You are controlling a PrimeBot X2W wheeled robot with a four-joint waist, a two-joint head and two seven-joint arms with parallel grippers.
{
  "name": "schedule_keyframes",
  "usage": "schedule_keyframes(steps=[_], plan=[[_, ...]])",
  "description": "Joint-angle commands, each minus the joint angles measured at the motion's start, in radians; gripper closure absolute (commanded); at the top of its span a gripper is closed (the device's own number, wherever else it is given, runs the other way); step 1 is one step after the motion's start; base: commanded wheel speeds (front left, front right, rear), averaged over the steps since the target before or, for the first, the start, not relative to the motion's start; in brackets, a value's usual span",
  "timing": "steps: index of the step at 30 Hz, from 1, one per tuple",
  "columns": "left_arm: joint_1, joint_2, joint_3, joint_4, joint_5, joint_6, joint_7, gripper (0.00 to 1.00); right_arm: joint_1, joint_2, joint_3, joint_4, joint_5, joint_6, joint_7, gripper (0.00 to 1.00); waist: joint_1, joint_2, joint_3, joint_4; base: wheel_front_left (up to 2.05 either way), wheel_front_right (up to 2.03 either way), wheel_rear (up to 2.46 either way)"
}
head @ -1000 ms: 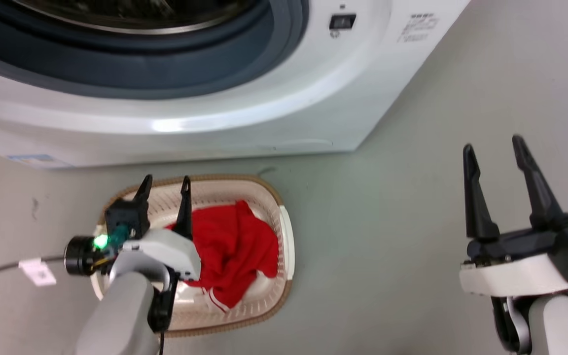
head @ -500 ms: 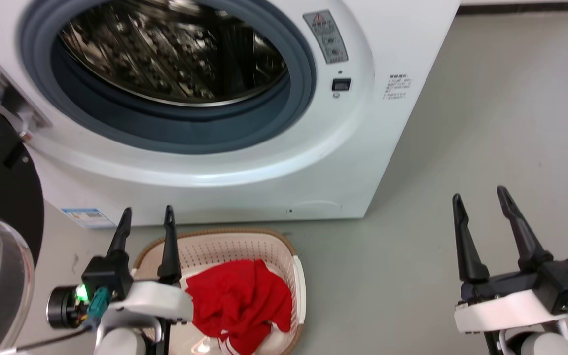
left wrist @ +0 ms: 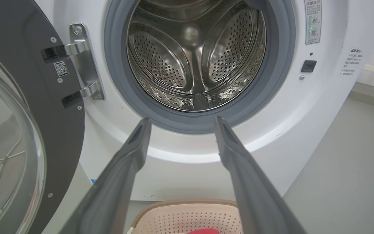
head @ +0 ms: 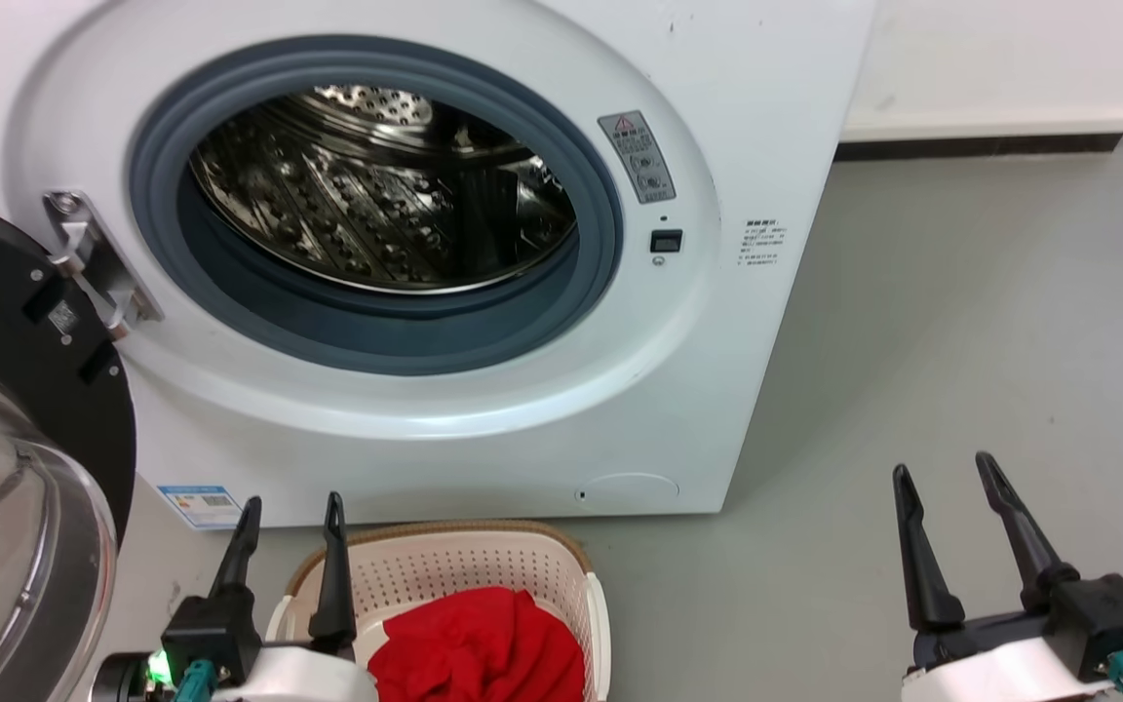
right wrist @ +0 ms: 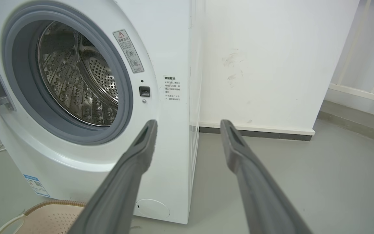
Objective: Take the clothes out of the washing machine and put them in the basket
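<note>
The white washing machine (head: 766, 107) stands with its black-rimmed glass door (head: 6, 507) swung open to the left. Its steel drum (head: 376, 195) looks bare of fabric here and in the left wrist view (left wrist: 196, 55). On the floor before it sits the cream basket (head: 484, 565) with red clothes (head: 479, 648) heaped inside. My left gripper (head: 290, 502) is open over the basket's left rim, nothing between its fingers. My right gripper (head: 942, 468) is open above bare floor at the right, well away from the basket. A sliver of the clothes (left wrist: 203, 231) peeks up in the left wrist view.
Grey floor (head: 990, 322) stretches to the right of the machine, ending at a white wall with a dark skirting (head: 981, 146). The open door fills the left side, close to my left arm. The basket's rim (right wrist: 44, 205) shows at the right wrist view's bottom left.
The head camera has tilted up, so the drum and door come into sight and the basket drops to the bottom edge. Both grippers stay open; the clothes lie still in the basket.
</note>
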Motion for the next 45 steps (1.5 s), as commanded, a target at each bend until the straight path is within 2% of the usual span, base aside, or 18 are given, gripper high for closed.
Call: schedule_keyframes(steps=[1,20,21,26,45], plan=[[0.022,-0.003,0.0,-0.005,0.012,-0.005,-0.003,0.0,0.024,0.001,0.0,0.005,0.001,-0.001,-0.002,0.0,0.0002,-0.0001,-0.024,0.005,0.0,0.0,0.0],[0.047,-0.006,0.001,0.007,0.004,-0.004,-0.003,0.0,0.029,0.001,0.014,0.003,0.003,-0.001,-0.002,0.0,0.0002,-0.0001,-0.044,0.006,0.0,0.0,0.0],[0.047,-0.006,0.002,0.008,0.006,-0.002,-0.003,1.0,0.028,0.001,0.014,0.003,0.004,-0.001,-0.002,1.0,0.0002,-0.0001,-0.044,0.006,0.0,0.0,0.0],[0.055,-0.006,0.001,0.053,0.006,-0.003,0.006,1.0,0.035,0.0,0.016,0.048,0.001,0.0,0.001,1.0,0.0002,-0.0001,-0.044,0.006,0.0,0.0,0.0],[0.004,-0.005,0.03,0.071,-0.368,-0.033,0.098,1.0,-0.017,-0.024,0.014,0.094,0.417,0.0,0.067,1.0,0.0002,-0.0001,-0.047,0.013,0.0,0.0,0.0]])
